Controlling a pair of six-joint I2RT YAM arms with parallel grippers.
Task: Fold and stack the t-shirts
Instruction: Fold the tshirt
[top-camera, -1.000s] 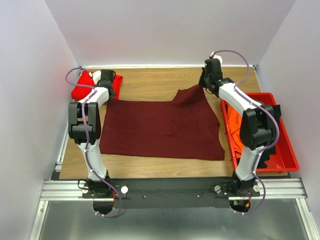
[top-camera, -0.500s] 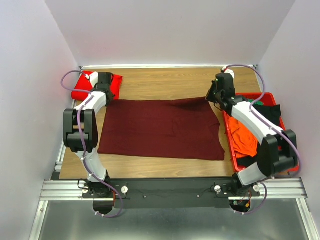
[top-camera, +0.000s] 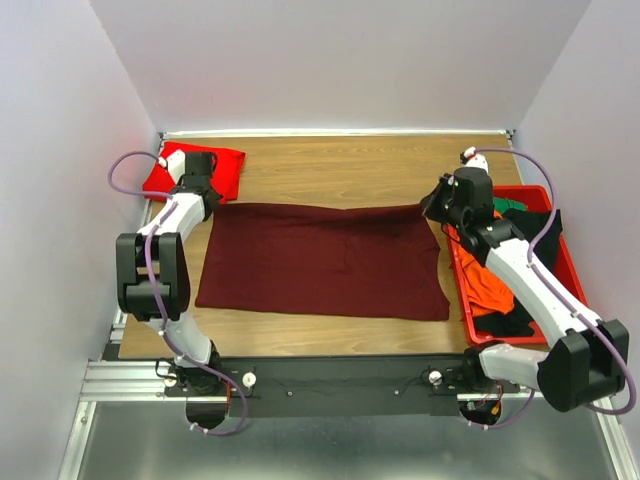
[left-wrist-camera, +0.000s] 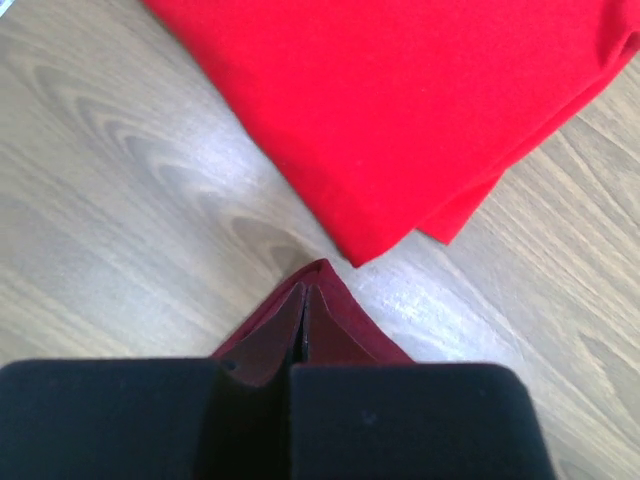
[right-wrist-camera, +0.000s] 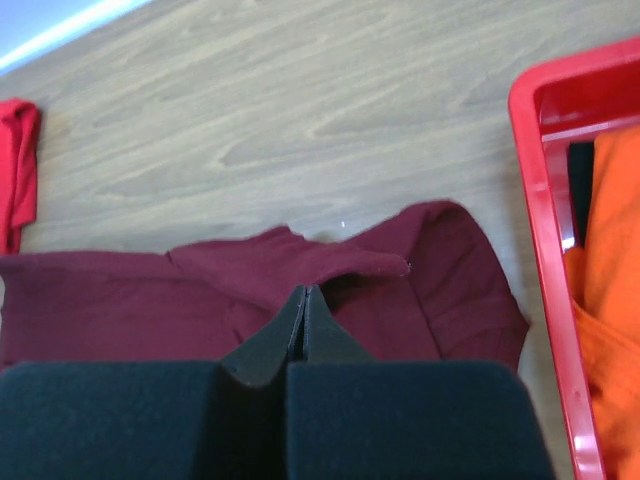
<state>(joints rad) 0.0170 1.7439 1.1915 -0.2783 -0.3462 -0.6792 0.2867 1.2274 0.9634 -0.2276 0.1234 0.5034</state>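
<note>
Showing 1 maroon t-shirt (top-camera: 320, 260); 1 red t-shirt (top-camera: 230, 170)

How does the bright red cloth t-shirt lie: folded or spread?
Folded. The bright red t-shirt is a small compact pad with layered edges.

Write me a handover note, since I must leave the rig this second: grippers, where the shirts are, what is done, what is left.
Left gripper: shut on the far left corner of the maroon t-shirt.
Right gripper: shut on its far right corner.
The maroon t-shirt lies spread mid-table, its far edge held up between them. The red t-shirt lies folded in the table's far left corner.
Done: red one folded.
Left: fold the maroon one and stack it with the red. The red bin on the right holds an orange garment and others, probably next.
</note>
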